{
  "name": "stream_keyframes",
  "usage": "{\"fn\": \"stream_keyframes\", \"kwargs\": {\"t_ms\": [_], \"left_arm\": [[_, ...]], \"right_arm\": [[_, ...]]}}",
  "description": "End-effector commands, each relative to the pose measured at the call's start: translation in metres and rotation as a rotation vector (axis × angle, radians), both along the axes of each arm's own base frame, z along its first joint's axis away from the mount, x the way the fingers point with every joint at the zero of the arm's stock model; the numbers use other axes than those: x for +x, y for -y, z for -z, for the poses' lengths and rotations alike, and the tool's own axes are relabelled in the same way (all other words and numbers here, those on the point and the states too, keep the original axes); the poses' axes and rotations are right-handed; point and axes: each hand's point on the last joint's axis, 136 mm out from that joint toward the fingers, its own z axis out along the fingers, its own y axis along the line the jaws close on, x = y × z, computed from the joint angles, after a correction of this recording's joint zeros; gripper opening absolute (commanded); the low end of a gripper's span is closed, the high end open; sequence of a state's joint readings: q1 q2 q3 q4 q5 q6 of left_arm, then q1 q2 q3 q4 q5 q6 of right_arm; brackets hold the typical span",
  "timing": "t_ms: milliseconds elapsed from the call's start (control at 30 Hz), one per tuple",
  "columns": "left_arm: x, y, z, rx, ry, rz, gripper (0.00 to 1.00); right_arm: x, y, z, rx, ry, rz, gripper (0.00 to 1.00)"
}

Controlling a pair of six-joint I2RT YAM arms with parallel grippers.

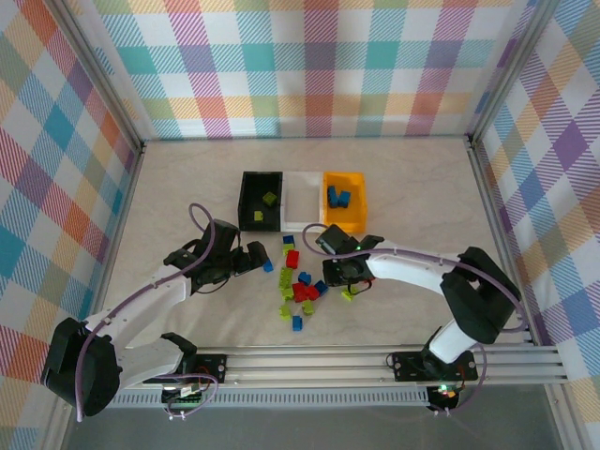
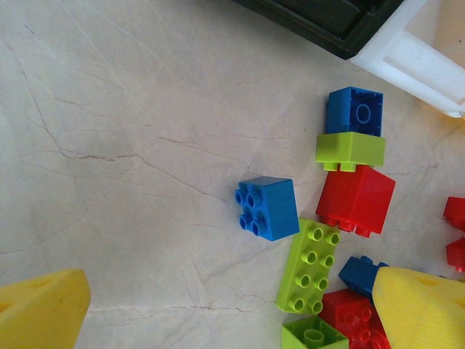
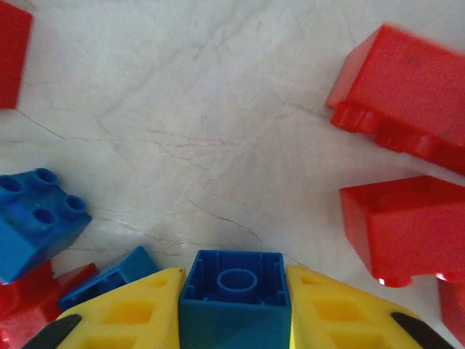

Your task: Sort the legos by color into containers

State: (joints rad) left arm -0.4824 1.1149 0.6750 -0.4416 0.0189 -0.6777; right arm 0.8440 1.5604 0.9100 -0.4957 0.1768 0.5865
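My right gripper point(image 3: 234, 275) is shut on a small blue lego point(image 3: 234, 302) that is turned hollow side up, just above the table. Round it lie red legos point(image 3: 403, 87) and another blue lego point(image 3: 36, 218). The top view shows this gripper point(image 1: 330, 274) at the right edge of the loose pile point(image 1: 300, 292). My left gripper point(image 2: 231, 282) stands open over the table, its yellow fingers point(image 2: 40, 313) wide apart. A blue 2x2 lego point(image 2: 269, 207) and a lime lego point(image 2: 311, 265) lie just beyond them. The containers stand in a row: black point(image 1: 247, 199), white point(image 1: 302, 199), orange-yellow point(image 1: 354, 217).
Lime legos point(image 1: 269, 199) lie in the black bin and blue legos point(image 1: 337, 196) in the orange-yellow one. A blue lego point(image 2: 354, 110), a lime one point(image 2: 350, 150) and a red one point(image 2: 356, 200) lie close together near the white bin's corner point(image 2: 407, 54). Checked walls enclose the table.
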Motion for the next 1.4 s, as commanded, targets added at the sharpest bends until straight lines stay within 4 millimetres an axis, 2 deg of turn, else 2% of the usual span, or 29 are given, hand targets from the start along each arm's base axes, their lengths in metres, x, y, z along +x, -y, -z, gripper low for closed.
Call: {"fn": "stream_keyframes", "kwargs": {"t_ms": [0,67,167,267,400,500,667,800,900,1000,1067,1200,1367], "left_arm": [[0.001,0.001,-0.003,-0.028,0.001,-0.004,1.00],[0.002,0.003,-0.004,-0.043,0.003,0.001,1.00],[0.002,0.006,-0.007,-0.066,0.019,0.013,1.00],[0.001,0.005,-0.007,-0.073,0.019,0.008,1.00],[-0.002,0.004,-0.004,-0.076,0.010,0.003,1.00],[-0.005,0.002,-0.003,-0.076,0.002,-0.004,1.00],[-0.007,-0.002,0.000,-0.067,-0.009,-0.016,1.00],[-0.005,-0.004,0.001,-0.051,-0.002,-0.018,1.00],[-0.002,-0.004,0.001,-0.037,0.000,-0.005,0.96],[0.003,-0.001,0.004,-0.018,-0.013,0.009,0.93],[0.007,0.005,0.005,-0.028,-0.023,0.028,0.90],[0.014,0.020,0.002,-0.018,-0.024,0.073,0.84],[0.009,0.058,0.000,0.013,-0.038,0.197,0.78]], "right_arm": [[0.018,-0.002,-0.040,0.032,0.103,0.000,0.27],[0.036,0.000,-0.060,0.048,0.144,0.015,0.26],[0.073,0.007,-0.088,0.081,0.203,0.065,0.26],[0.115,0.014,-0.100,0.086,0.239,0.120,0.26],[0.166,0.023,-0.093,0.030,0.241,0.169,0.26],[0.195,0.028,-0.078,-0.012,0.222,0.194,0.27],[0.219,0.029,-0.063,-0.029,0.177,0.224,0.33],[0.223,0.024,-0.072,0.002,0.187,0.221,0.57],[0.219,0.021,-0.094,0.048,0.223,0.210,0.67],[0.208,0.017,-0.111,0.083,0.263,0.187,0.72],[0.196,0.017,-0.116,0.093,0.266,0.179,0.72],[0.159,0.015,-0.112,0.155,0.262,0.162,0.74],[0.113,0.027,-0.095,0.193,0.238,0.179,0.73]]}}
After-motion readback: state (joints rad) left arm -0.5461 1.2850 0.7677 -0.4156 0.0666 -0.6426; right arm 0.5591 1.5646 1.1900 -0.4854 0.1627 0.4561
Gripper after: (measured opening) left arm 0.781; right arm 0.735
